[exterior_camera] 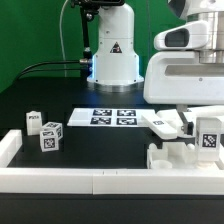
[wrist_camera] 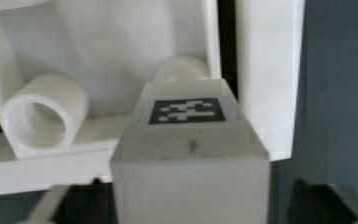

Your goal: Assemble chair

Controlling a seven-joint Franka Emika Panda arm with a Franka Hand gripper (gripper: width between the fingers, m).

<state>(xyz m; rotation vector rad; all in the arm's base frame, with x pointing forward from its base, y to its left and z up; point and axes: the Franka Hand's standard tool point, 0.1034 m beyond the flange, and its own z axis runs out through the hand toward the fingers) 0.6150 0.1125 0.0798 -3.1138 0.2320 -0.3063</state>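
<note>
Chair bits (exterior_camera: 168,152) sat mostly in the lower right of the exterior view, with two tagged square pegs (exterior_camera: 51,136) over at the lower left on the desk (exterior_camera: 100,148). Pincer (exterior_camera: 205,125) hung right at a tagged white block (wrist_camera: 190,110). It wasn't clenched on it. Honestly couldn't tell if it was closing.

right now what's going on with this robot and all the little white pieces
A robot arm is building a small chair from loose white chair parts. Its end effector is down over a tagged piece among the parts at the exterior view's right; it is not gripping that piece, and whether it is closing on it I cannot tell. Two small tagged blocks sit apart at the exterior view's left, on the other side of the marker board.
</note>
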